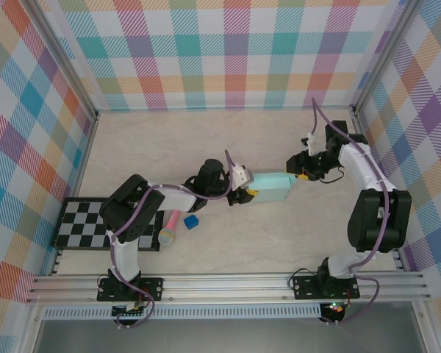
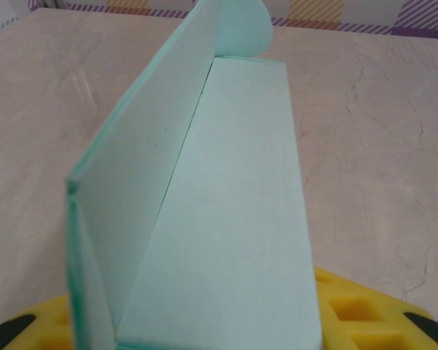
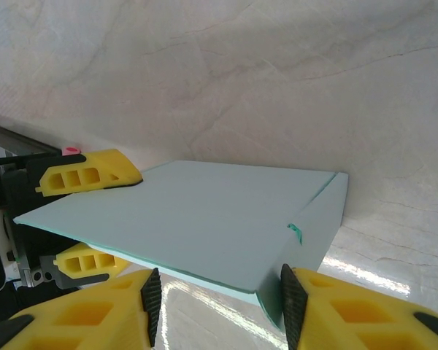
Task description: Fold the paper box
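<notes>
2 black-white arms, yellow fingers, purple cables

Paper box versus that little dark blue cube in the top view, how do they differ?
Colour: the paper box is pale mint, the blue cube dark blue. Size: the paper box is far larger than the blue cube. State: the left gripper clamps the paper box at one end; the blue cube lies free on the table. Both are plain and straight-edged.

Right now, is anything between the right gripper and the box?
Nothing visible. The box has its near end inside the open right gripper, and the left gripper holds the far end. The marker and cube lie away to the left, by the checkerboard.
</notes>
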{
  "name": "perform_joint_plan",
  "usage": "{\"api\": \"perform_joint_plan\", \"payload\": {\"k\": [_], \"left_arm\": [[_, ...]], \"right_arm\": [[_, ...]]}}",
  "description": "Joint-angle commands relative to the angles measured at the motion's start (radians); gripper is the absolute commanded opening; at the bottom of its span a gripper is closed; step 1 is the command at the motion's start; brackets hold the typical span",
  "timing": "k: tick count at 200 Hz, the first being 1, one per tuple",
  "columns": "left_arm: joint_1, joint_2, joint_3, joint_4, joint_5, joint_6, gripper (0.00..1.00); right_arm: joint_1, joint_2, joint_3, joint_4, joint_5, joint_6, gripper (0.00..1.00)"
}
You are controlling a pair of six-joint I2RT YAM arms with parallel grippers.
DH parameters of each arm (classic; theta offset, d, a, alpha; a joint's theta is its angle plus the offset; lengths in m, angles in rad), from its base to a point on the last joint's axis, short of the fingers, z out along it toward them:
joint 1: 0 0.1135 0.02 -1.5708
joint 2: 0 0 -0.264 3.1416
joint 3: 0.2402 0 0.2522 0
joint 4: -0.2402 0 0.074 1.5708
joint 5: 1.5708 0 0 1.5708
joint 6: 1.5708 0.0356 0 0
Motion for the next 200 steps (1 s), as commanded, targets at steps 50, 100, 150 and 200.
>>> {"api": "perform_joint_plan", "payload": {"k": [50,100,150,200], "left_arm": [[-0.007,0.026,0.026,-0.073,-0.012,0.032,0.28],[-0.009,0.028,0.035,-0.091,-0.005,0.043,0.29],[-0.011,0.034,0.049,-0.123,-0.003,0.067,0.28],[-0.015,0.035,0.055,-0.136,-0.003,0.078,0.28]], "right_arm": [[0.012,-0.025,-0.053,-0.003,-0.093,0.044,0.46],[0.014,-0.023,-0.062,0.028,-0.087,0.084,0.44],[0.022,-0.033,-0.092,0.102,-0.132,0.170,0.43],[0.025,-0.030,-0.097,0.134,-0.165,0.241,0.43]]}}
